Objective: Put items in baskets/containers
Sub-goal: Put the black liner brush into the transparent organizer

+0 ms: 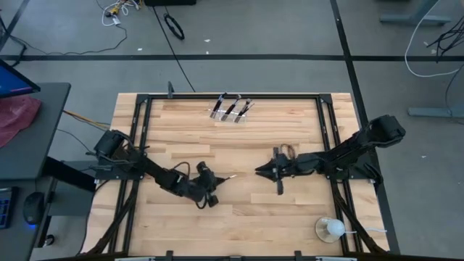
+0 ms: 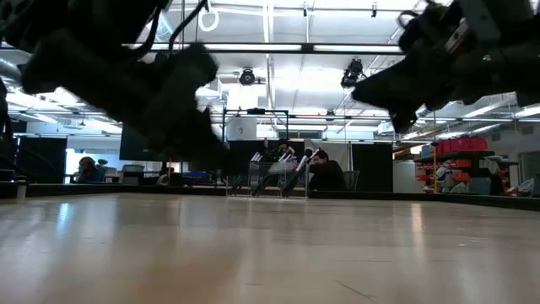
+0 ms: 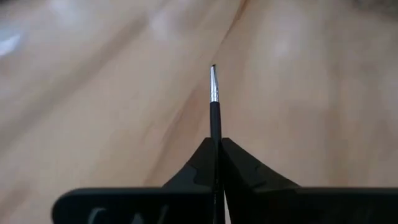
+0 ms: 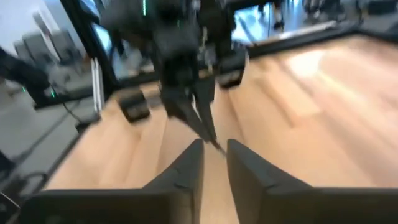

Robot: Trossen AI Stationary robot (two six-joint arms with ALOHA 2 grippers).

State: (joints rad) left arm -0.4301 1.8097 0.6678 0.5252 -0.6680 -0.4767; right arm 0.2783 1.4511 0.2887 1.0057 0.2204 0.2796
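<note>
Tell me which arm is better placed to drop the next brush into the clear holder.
Left, likely. The left gripper is shut on a brush, its tip showing in the high view. The right gripper is open and holds nothing. The clear holder stands at the far edge, similarly distant from both.

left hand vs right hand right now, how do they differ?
The left hand is shut on a thin makeup brush whose tip pokes out ahead; the right hand is open and holds nothing. Seen from above, the left hand points right, while the right hand points left. Both are dark, two-fingered, and low over the wooden table near its middle.
</note>
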